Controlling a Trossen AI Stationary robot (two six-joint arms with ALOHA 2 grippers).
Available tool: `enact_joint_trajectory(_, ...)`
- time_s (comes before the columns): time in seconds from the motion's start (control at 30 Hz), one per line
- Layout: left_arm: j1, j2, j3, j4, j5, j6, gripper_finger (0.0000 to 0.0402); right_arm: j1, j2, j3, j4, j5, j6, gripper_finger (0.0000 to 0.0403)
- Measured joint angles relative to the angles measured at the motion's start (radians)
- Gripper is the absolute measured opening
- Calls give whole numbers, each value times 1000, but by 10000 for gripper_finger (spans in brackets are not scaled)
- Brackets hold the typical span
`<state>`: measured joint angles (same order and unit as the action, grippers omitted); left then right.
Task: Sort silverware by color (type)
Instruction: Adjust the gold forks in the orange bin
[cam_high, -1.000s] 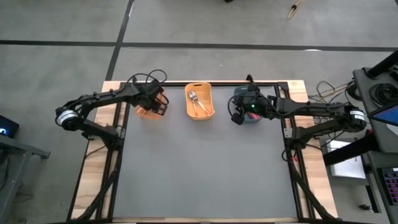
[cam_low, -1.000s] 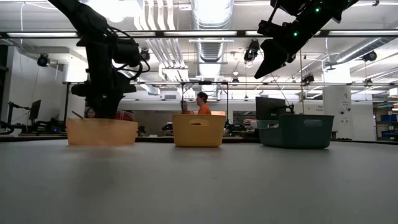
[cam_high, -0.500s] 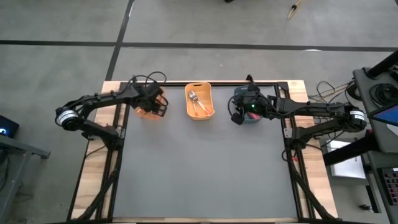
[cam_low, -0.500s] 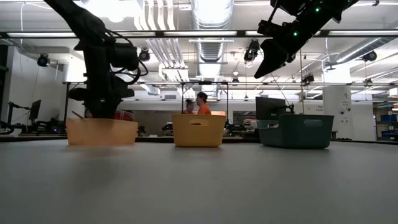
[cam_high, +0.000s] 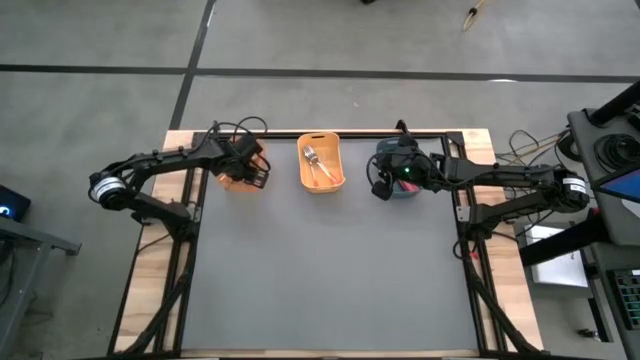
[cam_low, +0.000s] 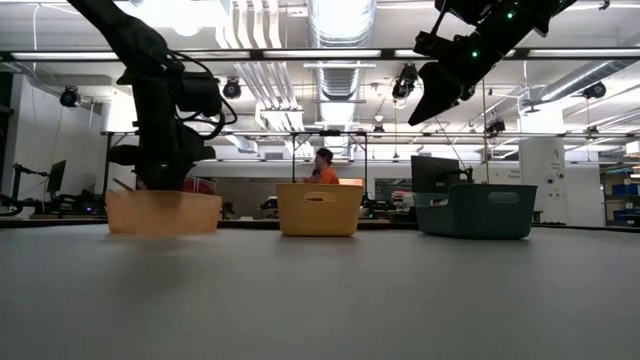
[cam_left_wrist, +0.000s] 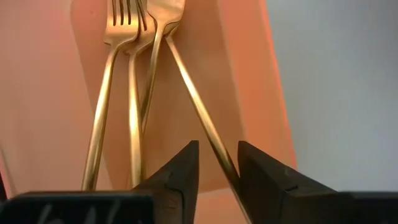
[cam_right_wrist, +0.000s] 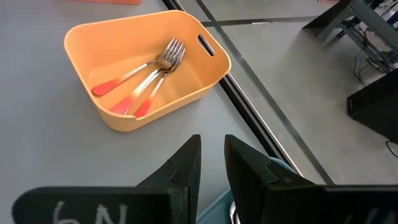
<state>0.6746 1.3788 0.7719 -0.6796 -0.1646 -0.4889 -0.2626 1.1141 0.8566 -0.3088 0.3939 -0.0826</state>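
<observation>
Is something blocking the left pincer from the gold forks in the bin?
Nothing visible does. The left pincer hangs right over the gold forks lying in the orange bin, with only open space between them.

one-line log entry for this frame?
left gripper: in peach bin, over gold forks | right gripper: above blue bin

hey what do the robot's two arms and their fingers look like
Both arms are dark, slim and jointed, with loose black cables looping near the wrists. The left gripper has two black wedge-shaped fingers; the right gripper has the same. A green light glows on the right arm's wrist. A pale band rings each arm near its base.
</observation>
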Motion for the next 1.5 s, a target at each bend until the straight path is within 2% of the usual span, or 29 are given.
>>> enact_joint_trajectory(0.27,0,0,1,-1,0,-3,41,0,0,0,0,0,0,63)
enact_joint_trajectory(0.6,0,0,2,0,0,-29,8,0,0,0,0,0,0,63)
enact_joint_trajectory(0.9,0,0,54,-37,0,-14,3,0,0,0,0,0,0,63)
enact_joint_trajectory(1.23,0,0,135,-167,-11,43,2,0,0,0,0,0,-5,63)
enact_joint_trajectory(1.5,1,-2,232,-342,-118,87,2,0,0,0,0,0,-5,63)
